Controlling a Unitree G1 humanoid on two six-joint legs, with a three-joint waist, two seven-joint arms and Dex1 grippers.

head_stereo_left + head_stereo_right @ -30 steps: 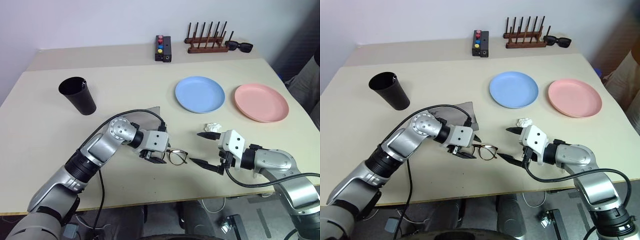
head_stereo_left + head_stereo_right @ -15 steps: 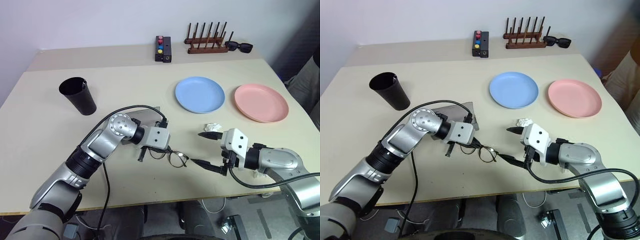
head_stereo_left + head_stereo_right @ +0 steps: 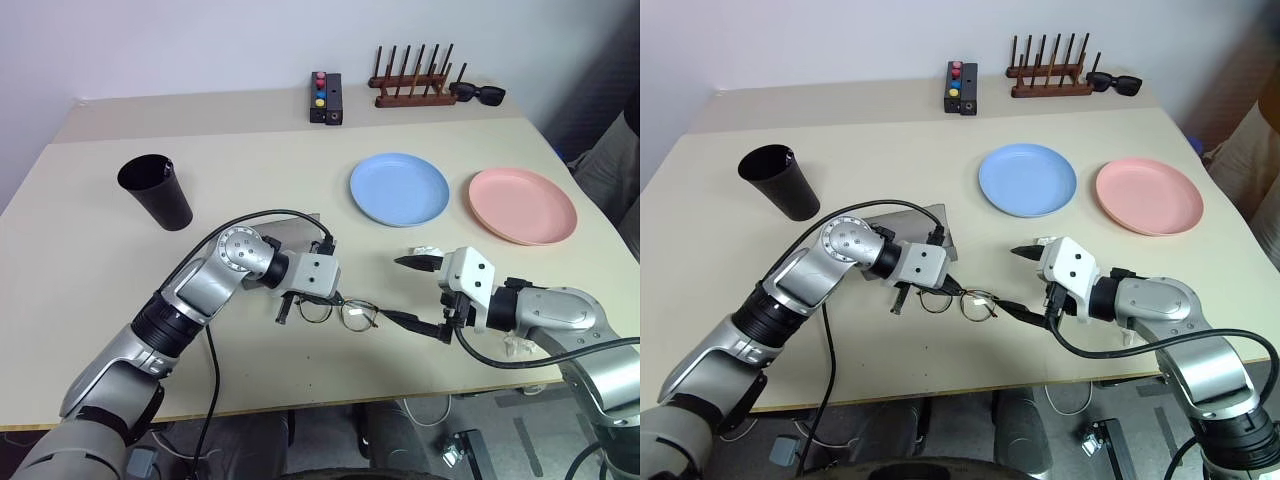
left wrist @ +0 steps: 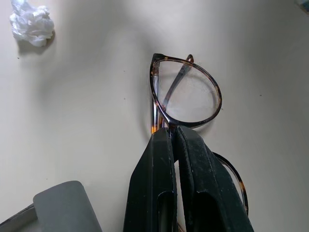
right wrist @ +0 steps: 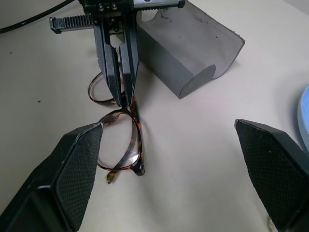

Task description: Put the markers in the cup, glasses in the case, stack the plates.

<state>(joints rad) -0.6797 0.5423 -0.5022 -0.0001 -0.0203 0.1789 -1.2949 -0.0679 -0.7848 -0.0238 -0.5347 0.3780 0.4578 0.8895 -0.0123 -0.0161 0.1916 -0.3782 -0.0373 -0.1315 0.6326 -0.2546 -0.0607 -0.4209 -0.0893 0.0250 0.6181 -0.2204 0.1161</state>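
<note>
Table (image 3: 300, 180): no labels; glasses (image 4: 186, 99) pinched.

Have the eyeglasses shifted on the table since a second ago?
Yes. The glasses, pinched at the bridge by the left gripper, have tilted and their left lens now sits closer to the grey case than before.

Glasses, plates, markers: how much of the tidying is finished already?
Nothing looks finished yet. In hand: the left gripper is shut on the glasses at the bridge, beside the grey case; the right gripper waits open nearby. Left to do: glasses into the case, and the blue plate and pink plate lie side by side, unstacked. I can't spot a marker; the cup stands apart.
</note>
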